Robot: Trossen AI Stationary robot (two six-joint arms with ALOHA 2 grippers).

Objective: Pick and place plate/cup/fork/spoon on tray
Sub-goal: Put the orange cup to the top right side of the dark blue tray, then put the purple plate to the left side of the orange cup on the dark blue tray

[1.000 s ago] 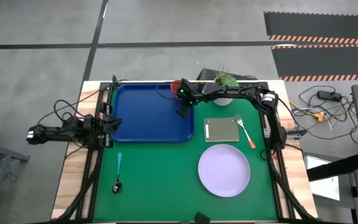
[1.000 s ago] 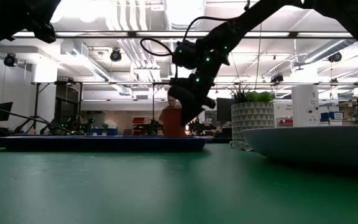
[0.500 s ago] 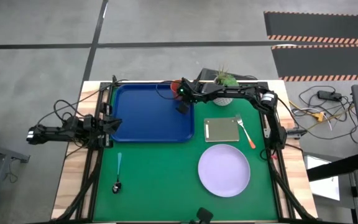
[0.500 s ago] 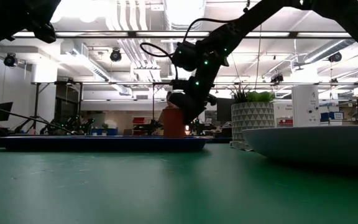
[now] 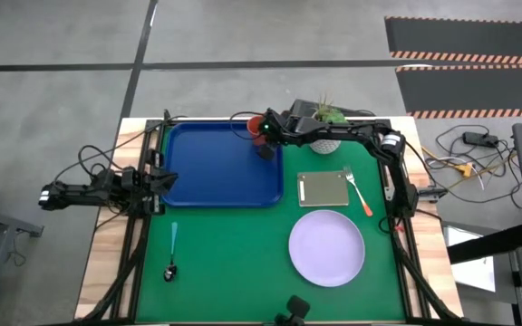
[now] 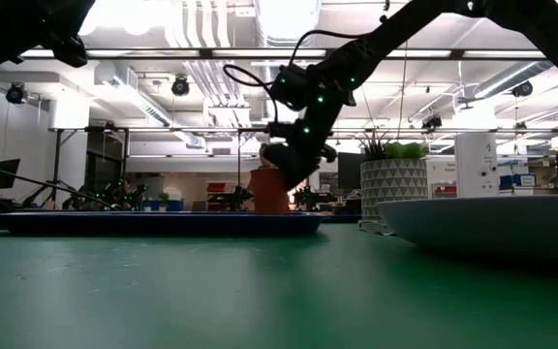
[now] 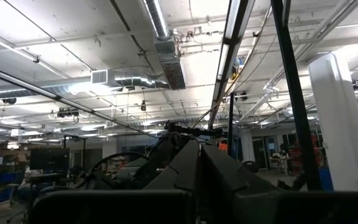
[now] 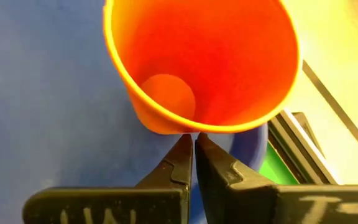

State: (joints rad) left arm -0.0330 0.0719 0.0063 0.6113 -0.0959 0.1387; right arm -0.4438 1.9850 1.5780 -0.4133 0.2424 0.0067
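The orange-red cup [image 5: 256,124] stands upright on its base on the blue tray [image 5: 216,167], near the tray's far right corner; it also shows in the low view [image 6: 265,190]. My right gripper [image 5: 264,149] is shut just on the near side of the cup, its fingertips [image 8: 183,148] under the cup's rim [image 8: 185,129]. My left gripper [image 5: 157,178] waits shut at the tray's left edge. The lavender plate [image 5: 326,246], the orange-handled fork [image 5: 359,192] and the blue-handled spoon [image 5: 171,249] lie on the green table. My right gripper's shut fingertips [image 8: 211,154] stand right at the cup's near wall [image 8: 160,124], slanting down from the table's right. I cannot tell whether they touch it.
A grey-green square pad [image 5: 323,187] lies between the tray and the fork. A white pot with a green plant [image 5: 326,118] stands at the far edge, right of the cup. Dark frame rails run along the table's sides.
My right gripper has gone toward the table's far edge, closer to the cup, and has risen a little. The cup has stayed where it was on the tray.
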